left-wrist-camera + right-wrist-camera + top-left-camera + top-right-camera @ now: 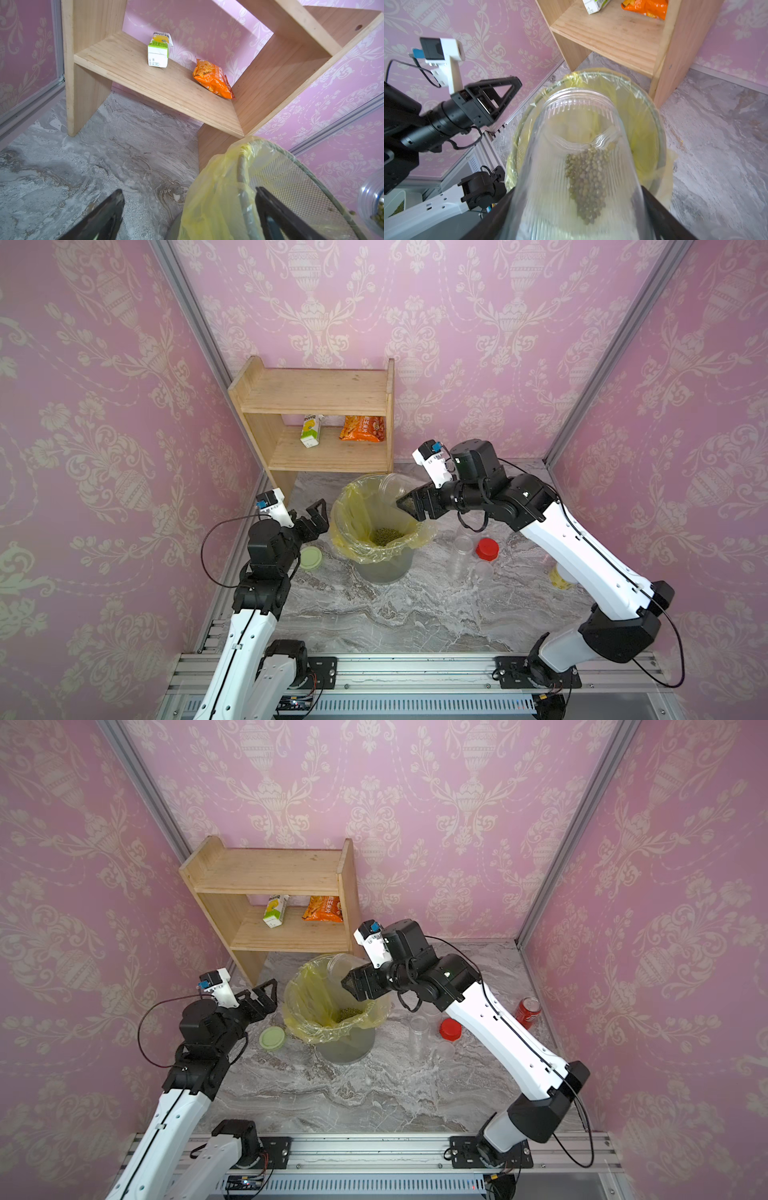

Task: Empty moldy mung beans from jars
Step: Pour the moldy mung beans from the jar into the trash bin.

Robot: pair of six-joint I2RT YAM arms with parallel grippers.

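My right gripper (pixel 401 498) (pixel 576 191) is shut on a clear jar (pixel 392 487) (pixel 577 124), tilted mouth-down over a mesh bin (pixel 386 568) lined with a yellow bag. A clump of mung beans (pixel 586 182) lies on the jar's lower wall near its mouth. More mung beans (pixel 384 536) (pixel 349 1014) are piled in the bag's bottom. My left gripper (pixel 321 516) (pixel 189 190) stands open at the bin's left rim, and the bag's edge shows between its fingers. Two clear lidless jars (pixel 462 549) lie right of the bin.
A pale-green lid (pixel 309 558) lies left of the bin; a red lid (pixel 487 548) and a whitish lid (pixel 482 570) lie to its right. A wooden shelf (pixel 316 406) stands behind. A red soda can (pixel 527 1011) and yellow tin (pixel 559 576) are far right.
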